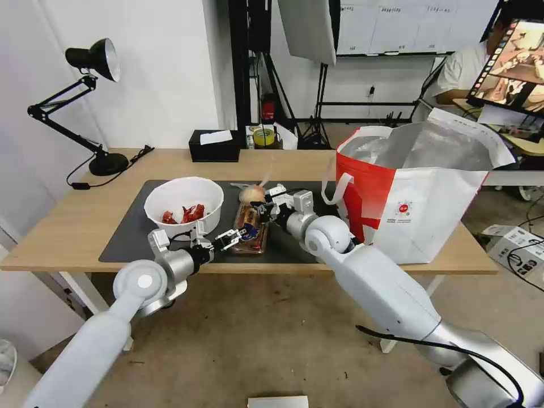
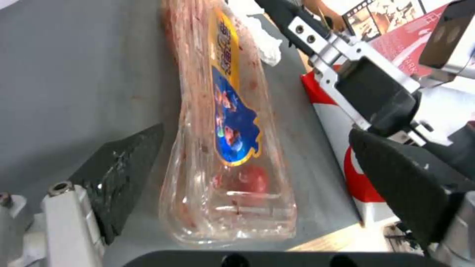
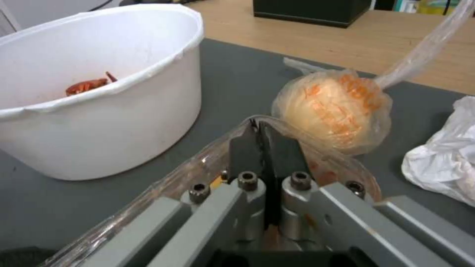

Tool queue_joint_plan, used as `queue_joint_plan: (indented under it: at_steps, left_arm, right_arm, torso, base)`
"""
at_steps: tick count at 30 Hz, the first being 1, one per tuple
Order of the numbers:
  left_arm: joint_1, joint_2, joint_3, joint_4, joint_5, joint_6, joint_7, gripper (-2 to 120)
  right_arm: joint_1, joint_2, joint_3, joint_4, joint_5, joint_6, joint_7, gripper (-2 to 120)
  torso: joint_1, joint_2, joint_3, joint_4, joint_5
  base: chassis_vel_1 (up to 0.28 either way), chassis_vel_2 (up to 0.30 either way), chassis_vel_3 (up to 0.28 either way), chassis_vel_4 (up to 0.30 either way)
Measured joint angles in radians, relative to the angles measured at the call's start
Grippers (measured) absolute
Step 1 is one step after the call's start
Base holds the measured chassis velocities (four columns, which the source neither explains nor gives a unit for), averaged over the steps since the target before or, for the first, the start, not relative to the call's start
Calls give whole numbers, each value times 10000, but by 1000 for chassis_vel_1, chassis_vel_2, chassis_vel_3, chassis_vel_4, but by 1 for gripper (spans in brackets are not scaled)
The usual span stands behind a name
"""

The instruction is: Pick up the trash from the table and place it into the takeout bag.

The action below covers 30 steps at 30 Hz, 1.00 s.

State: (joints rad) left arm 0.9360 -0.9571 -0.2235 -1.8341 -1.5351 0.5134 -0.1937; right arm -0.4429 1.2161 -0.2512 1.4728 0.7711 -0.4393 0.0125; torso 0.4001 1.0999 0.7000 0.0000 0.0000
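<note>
On the dark mat of the table point(image 1: 73, 226) lies the clear clamshell tray point(image 1: 251, 229) with food bits. My right gripper point(image 1: 264, 212) is shut on its far rim; the shut fingers point(image 3: 262, 148) pinch the thin plastic edge. My left gripper point(image 1: 230, 237) is open at the tray's near end, and the tray point(image 2: 228, 148) lies between its two fingers point(image 2: 124, 174). The bagged tan bun point(image 3: 331, 107) sits just beyond the tray, a crumpled white tissue point(image 3: 445, 163) beside it. The white bowl point(image 1: 184, 205) with red shells stands left of the tray. The red-and-white takeout bag point(image 1: 419, 198) stands open at the right.
A black tissue box point(image 1: 214, 146) and a roll of tape point(image 1: 263, 136) sit at the table's back edge. A black desk lamp point(image 1: 93, 107) stands at the back left. A small cardboard box point(image 1: 518, 249) lies on the floor to the right.
</note>
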Motion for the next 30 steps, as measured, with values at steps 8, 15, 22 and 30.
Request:
queue_joint_plan:
  at_steps: [8, 15, 22, 30]
  left_arm:
    - [-152, -24, 185, 85, -95, -9, -34, 100]
    - [-260, -42, 293, 135, -129, -19, -33, 100]
    - [-303, -4, 350, 133, -155, -38, -33, 100]
    - [-273, -35, 326, 126, -147, -83, -69, 100]
  right_arm:
    - [47, 1, -10, -63, 104, -46, 33, 0]
    - [44, -8, -10, -84, 185, -68, 93, 0]
    - [6, -19, -10, -101, 209, -70, 124, 0]
    - [-31, -90, 25, -52, 210, -53, 141, 0]
  torso:
    - [0, 0, 0, 0, 0]
    - [-1, 0, 0, 0, -1]
    - [0, 0, 0, 0, 0]
    - [0, 0, 0, 0, 0]
  base:
    - [0, 0, 0, 0]
    - [0, 0, 0, 0]
    - [0, 0, 0, 0]
    - [0, 0, 0, 0]
